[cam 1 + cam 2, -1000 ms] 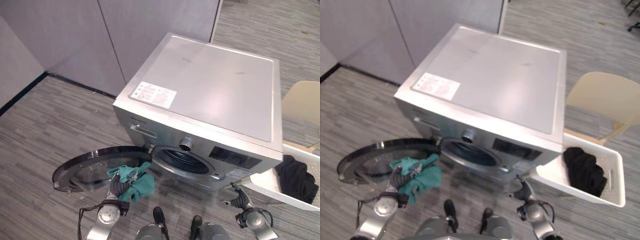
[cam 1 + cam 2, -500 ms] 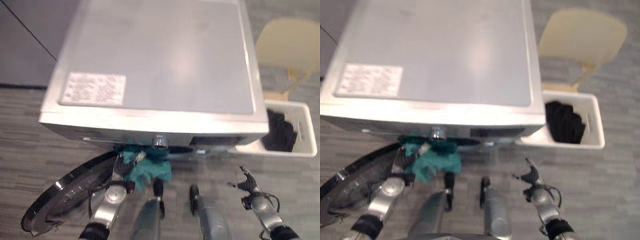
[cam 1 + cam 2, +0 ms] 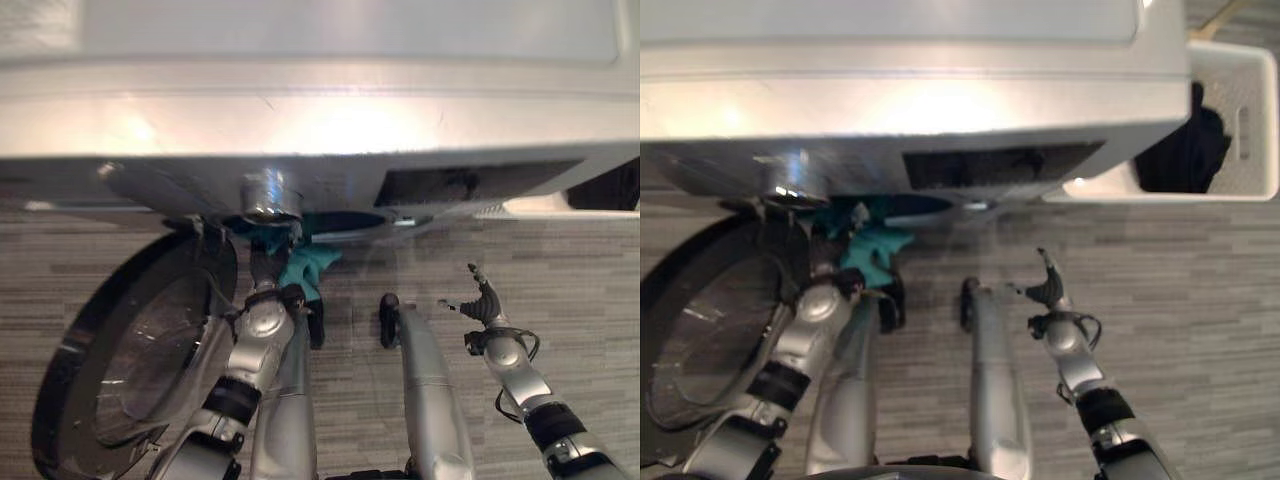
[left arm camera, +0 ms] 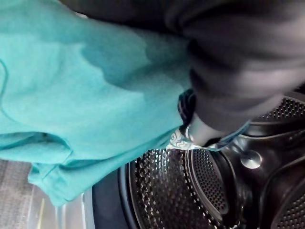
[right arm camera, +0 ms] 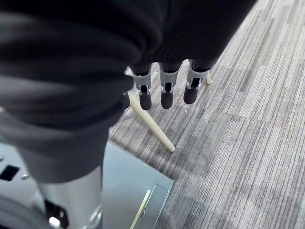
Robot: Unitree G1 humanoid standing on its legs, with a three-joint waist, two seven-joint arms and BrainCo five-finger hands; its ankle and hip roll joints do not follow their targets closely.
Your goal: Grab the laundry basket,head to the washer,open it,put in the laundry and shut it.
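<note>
Left wrist view: left robot hand [image 3: 262, 270] clutches teal garment [image 4: 71, 95] at washer drum [image 4: 190, 191].

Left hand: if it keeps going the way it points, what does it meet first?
Probably nothing solid at once. The left hand, shut on the teal garment, points into the washer opening; the left wrist view shows the perforated drum open ahead. The drum's back wall likely comes first, though depth is unclear.
</note>
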